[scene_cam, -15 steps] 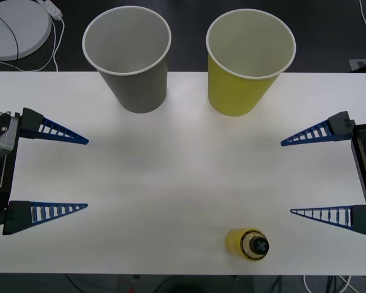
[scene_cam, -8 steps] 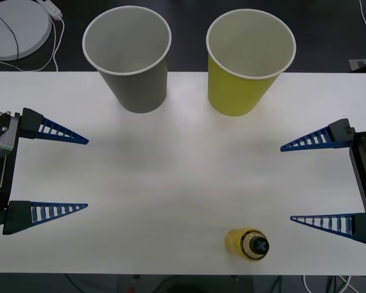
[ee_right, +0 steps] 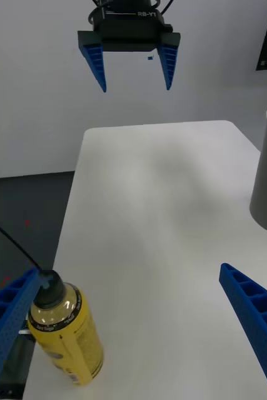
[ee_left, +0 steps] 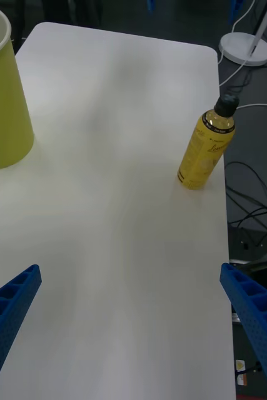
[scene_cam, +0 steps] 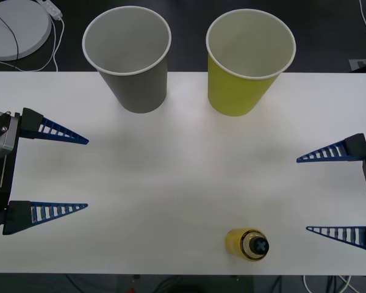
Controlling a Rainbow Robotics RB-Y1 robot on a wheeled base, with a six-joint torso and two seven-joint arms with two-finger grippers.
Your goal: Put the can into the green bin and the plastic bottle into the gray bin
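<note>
Table [scene_cam: 183, 177]: a wide white top carrying both cups and the bottle.
Gray bin [scene_cam: 129, 58]: upright at the far edge, left of centre, open mouth showing a white inside.
Green bin [scene_cam: 247, 61]: upright beside the gray one, to its right, a gap between them.
Left claw [scene_cam: 85, 174]: over the table's left side, blue ribbed fingers spread wide, holding nothing.
Right claw [scene_cam: 304, 194]: at the table's right edge, fingers wide apart, nothing between them.
Plastic bottle [scene_cam: 248, 244]: standing upright near the front edge, right of centre, black cap on, well apart from both cups and clear of the right claw's near finger [ee_right: 8, 322].
</note>
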